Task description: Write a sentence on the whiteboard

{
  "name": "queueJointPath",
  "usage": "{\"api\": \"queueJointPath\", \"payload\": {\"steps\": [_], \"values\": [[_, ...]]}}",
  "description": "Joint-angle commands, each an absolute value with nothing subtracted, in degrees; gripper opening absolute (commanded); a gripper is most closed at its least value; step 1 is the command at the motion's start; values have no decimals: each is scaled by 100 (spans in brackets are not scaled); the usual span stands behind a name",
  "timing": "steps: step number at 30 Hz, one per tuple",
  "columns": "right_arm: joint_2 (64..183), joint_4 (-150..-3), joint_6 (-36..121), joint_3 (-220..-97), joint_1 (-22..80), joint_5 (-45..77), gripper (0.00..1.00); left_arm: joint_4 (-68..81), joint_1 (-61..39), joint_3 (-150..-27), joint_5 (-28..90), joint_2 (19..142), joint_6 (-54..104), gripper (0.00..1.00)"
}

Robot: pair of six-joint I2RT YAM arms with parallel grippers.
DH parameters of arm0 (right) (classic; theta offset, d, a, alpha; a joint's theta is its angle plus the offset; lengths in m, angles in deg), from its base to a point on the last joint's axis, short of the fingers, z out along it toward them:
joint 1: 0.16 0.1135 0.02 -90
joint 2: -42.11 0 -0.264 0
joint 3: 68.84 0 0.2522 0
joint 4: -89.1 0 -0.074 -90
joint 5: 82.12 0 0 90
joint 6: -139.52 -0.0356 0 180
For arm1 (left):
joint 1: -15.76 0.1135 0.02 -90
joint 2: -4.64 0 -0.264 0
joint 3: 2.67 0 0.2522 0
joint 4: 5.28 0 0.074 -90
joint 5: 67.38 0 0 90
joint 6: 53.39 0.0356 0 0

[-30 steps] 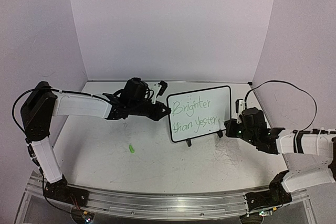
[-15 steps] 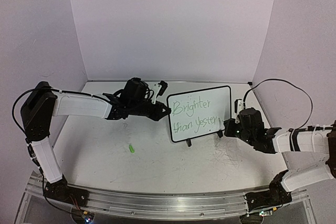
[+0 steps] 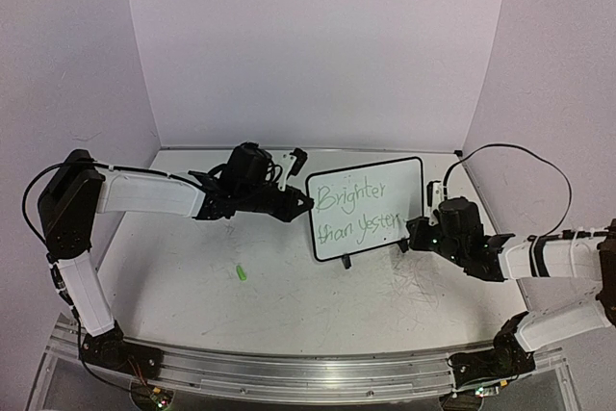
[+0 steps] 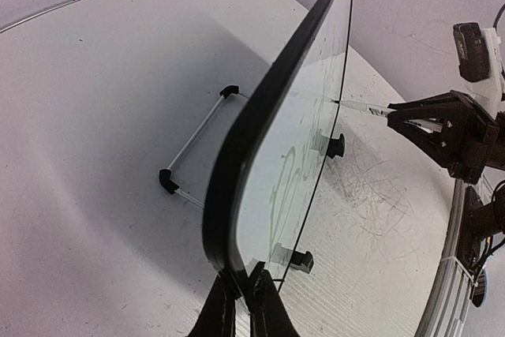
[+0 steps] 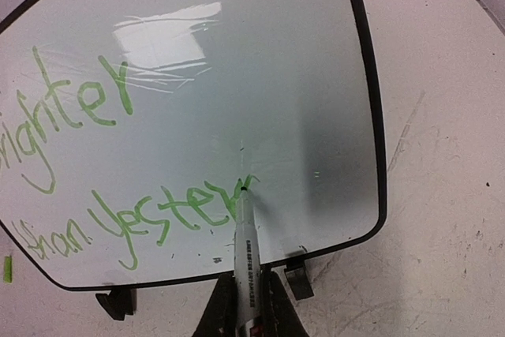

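Note:
The whiteboard (image 3: 399, 180) stands upright on little black feet mid-table, tilted back. My left gripper (image 3: 307, 204) is shut on its left edge; in the left wrist view the fingers (image 4: 220, 305) pinch the black frame (image 4: 268, 108) near the upper corner. The sentence (image 3: 352, 211), in light-green handwriting, reads "Brighter" above "than yester". My right gripper (image 3: 413, 235) is shut on a white marker (image 5: 246, 250). The marker's tip touches the board (image 5: 276, 76) right after the last letter of the sentence (image 5: 158, 212).
A small green cap (image 3: 241, 272) lies on the tabletop left of the board. Grey scribble marks (image 3: 423, 286) cover the table in front of the right arm. Purple walls close in the back and both sides.
The right arm has edged slightly left toward the board, with the marker still in its grip. The left arm and the board have not moved.

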State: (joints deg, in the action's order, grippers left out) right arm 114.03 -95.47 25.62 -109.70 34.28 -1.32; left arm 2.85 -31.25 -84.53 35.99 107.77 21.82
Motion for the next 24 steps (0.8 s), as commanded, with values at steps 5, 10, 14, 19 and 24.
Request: {"api": "queueJointPath", "payload": {"steps": [5, 10, 14, 19, 24], "values": [[11422, -9246, 2156, -11164, 3424, -57, 0, 248, -3114, -8464, 3208, 10502, 2448, 0], [11552, -9057, 2034, -11269, 3422, -204, 0, 244, -3122, -8456, 3203, 10479, 2448, 0], [11563, -9090, 2064, -11277, 3425, -342, 0, 248, -3126, -8455, 3188, 10467, 2457, 0], [11611, -9338, 2190, -11359, 3424, -573, 0, 243, -3131, -8459, 3191, 10481, 2462, 0], [11558, -9398, 2269, -11469, 3426, -700, 0, 247, -3135, -8457, 3186, 10500, 2465, 0]]}}
